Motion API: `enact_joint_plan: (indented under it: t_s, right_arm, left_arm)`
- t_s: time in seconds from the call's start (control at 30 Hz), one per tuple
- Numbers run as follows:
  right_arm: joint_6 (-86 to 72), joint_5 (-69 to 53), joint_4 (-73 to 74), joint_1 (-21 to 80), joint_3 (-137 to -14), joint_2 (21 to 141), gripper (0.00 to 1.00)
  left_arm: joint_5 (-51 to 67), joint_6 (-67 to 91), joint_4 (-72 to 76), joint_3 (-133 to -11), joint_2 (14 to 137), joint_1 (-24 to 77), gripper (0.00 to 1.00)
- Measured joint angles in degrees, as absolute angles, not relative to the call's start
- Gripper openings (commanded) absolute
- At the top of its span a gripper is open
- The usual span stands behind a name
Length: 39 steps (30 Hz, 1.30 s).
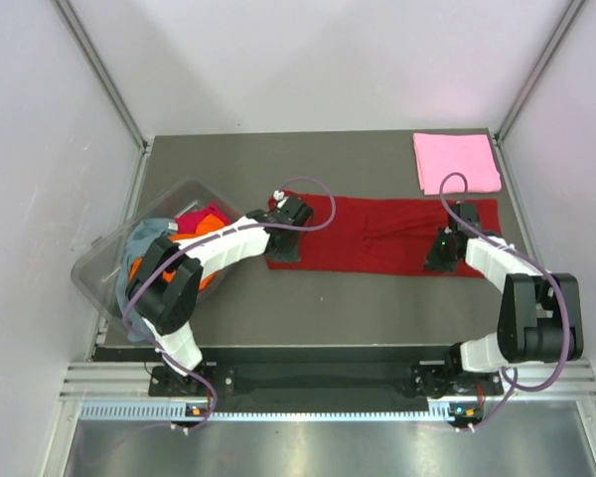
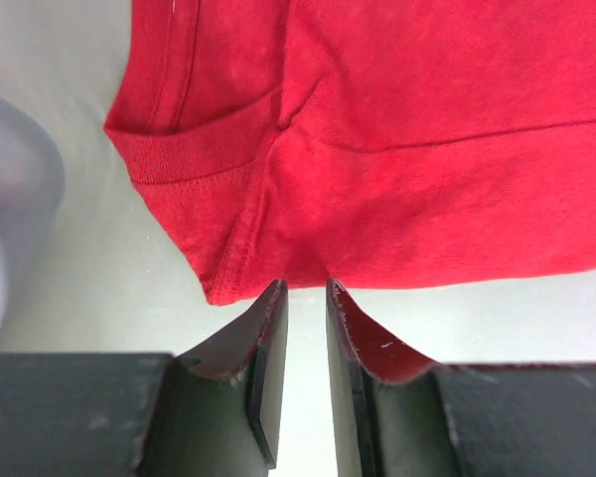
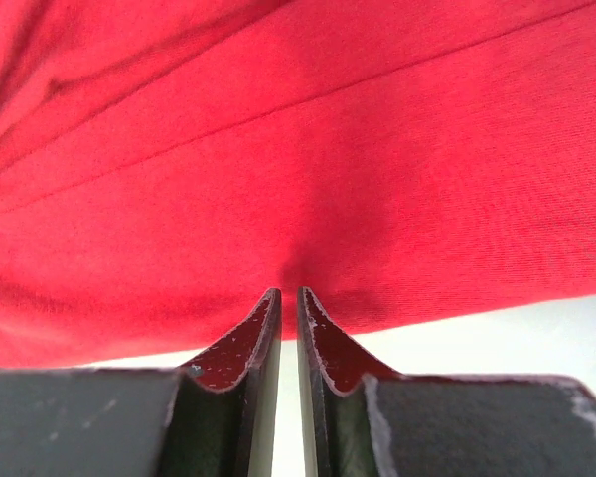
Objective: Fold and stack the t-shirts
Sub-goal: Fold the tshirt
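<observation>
at the near hem, left hand (image 2: 306, 286) and right hand (image 3: 288, 291) pinch the red t-shirt (image 1: 377, 231).

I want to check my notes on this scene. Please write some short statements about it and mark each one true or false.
1. The pink shirt lies folded at the far right corner of the table. True.
2. The red shirt is inside the tub. False: it lies spread on the table, to the right of the tub.
3. The left gripper and the right gripper are both at the red shirt's near edge. True.
4. The tub is empty. False: it holds several shirts.
5. The right gripper is wide open. False: its jaws are almost together, pinching the red shirt's edge.
</observation>
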<state>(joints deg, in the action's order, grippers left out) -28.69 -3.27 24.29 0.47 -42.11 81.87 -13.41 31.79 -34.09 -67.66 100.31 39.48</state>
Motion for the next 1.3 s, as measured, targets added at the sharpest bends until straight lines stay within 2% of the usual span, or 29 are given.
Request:
enact_joint_plan:
  t_s: [0.87, 1.03, 1.3]
  right_arm:
    - [-27.59, -2.61, 24.84, -11.88, -42.72, 82.96, 0.14]
    - [-28.38, -2.87, 27.59, -12.16, -43.46, 78.56, 0.17]
    - [-29.26, -7.05, 27.68, -10.83, -47.46, 73.17, 0.2]
  left_arm:
    - [-15.46, 34.59, -34.04, -66.35, 103.44, 39.55, 0.28]
    - [-15.55, 33.71, -36.88, -69.71, 102.19, 39.46, 0.3]
    - [-15.27, 32.71, -38.09, -79.68, 104.05, 38.11, 0.26]
